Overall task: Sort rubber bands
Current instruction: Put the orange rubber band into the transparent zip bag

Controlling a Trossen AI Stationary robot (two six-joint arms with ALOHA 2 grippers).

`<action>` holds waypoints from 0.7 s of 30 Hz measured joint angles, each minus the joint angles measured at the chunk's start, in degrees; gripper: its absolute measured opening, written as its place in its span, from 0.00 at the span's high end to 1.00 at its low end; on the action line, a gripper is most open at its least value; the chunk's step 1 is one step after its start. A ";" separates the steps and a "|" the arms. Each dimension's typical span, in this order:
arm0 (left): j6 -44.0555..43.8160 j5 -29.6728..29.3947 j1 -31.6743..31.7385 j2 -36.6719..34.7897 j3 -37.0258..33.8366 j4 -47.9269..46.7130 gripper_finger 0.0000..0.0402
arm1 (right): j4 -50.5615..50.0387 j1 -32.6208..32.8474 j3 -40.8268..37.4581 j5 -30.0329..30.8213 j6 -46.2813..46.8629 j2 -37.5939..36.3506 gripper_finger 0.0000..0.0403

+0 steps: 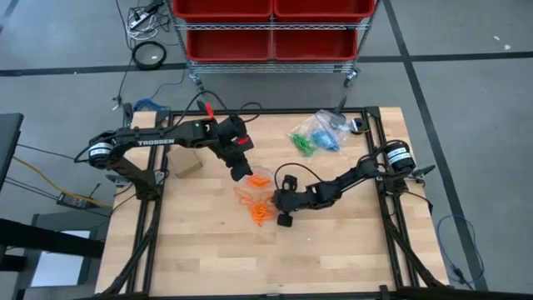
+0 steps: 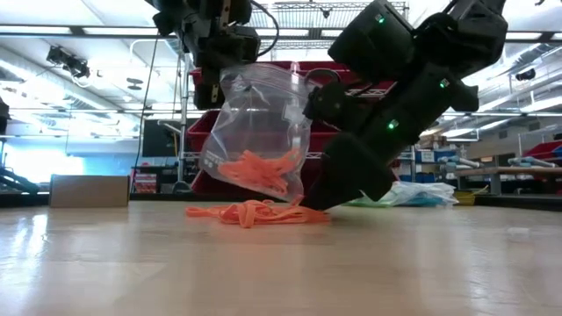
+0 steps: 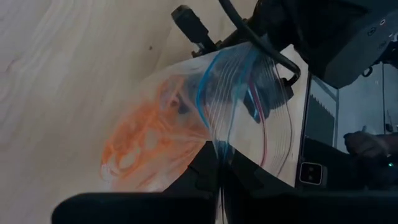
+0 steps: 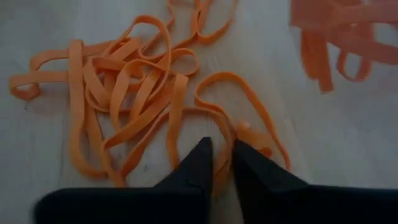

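Rubber bands (image 4: 134,93), orange ones, lie tangled on the tabletop (image 1: 333,242) at centre frame in the high view; we also see more orange bands (image 2: 255,168) inside a clear zip bag (image 2: 259,123) hanging above that heap in the low view. Left end effector (image 3: 221,163) has its fingers pressed together, pinching the bag's top edge; in the left wrist view the bag's contents read only as an orange smear through the plastic. Right end effector (image 4: 217,163) sits down on the loose heap, fingers nearly together with an orange loop between the tips; we cannot tell whether the loop is actually gripped. In the low view the right arm's bulk hides its fingertips and the right edge of the heap. Second bags (image 1: 318,133) with green and blue bands lie at upper right of the tabletop in the high view, contents too small to separate. Cardboard box (image 1: 185,160) sits partly under the left arm. Red bins (image 1: 271,23) are cut off at top frame.
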 joint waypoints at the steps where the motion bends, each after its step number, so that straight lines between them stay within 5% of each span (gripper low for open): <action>1: 0.02 0.00 0.01 0.00 0.00 -0.06 0.96 | -0.03 0.00 0.01 -0.59 -0.01 0.00 0.95; 7: 0.04 0.02 0.00 0.00 0.00 -0.58 0.96 | -1.76 2.40 -0.22 -1.49 0.42 -2.76 1.00; 21: 0.13 -0.81 0.00 0.00 0.00 -0.37 0.96 | -3.80 6.68 -0.10 1.79 -3.69 -22.26 1.00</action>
